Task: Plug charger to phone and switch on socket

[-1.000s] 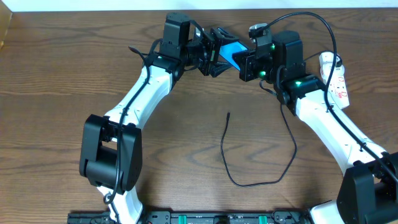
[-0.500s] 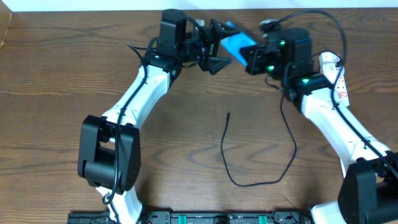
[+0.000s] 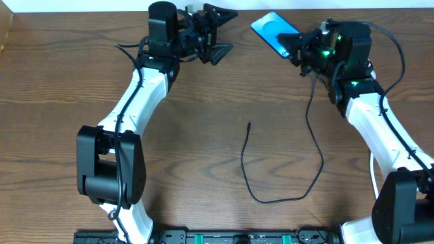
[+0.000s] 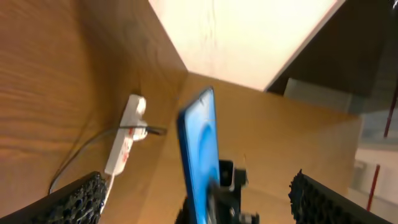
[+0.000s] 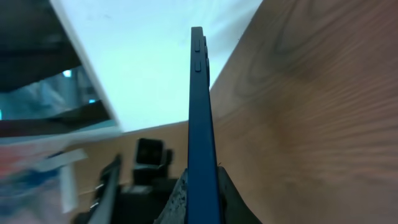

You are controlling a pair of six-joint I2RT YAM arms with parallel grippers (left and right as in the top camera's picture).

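Wood table [image 3: 61,102] across the whole overhead view. At its far edge, left of centre: left gripper [image 3: 222,32], jaws wide apart, nothing between them. At the far edge, right of centre: right gripper [image 3: 296,49], clamped on one end of the phone [image 3: 273,32]. Lifted off the wood, judging by the wrist views, with the screen turned up toward the overhead camera and the long axis slanting from the right jaws toward the far edge and the left arm. Near the right edge: socket [image 4: 121,152], seen clearly only from the left wrist, hidden under the right arm from above. In mid-table: charger [image 3: 271,199], looping toward the near edge, then up toward the right arm. Tip [image 3: 249,124] lying loose, well apart from both grippers on their near-edge side, pointing roughly at the far edge. Probably a job for the left arm: empty, and about as near as the right. Port end of the phone: cannot tell.
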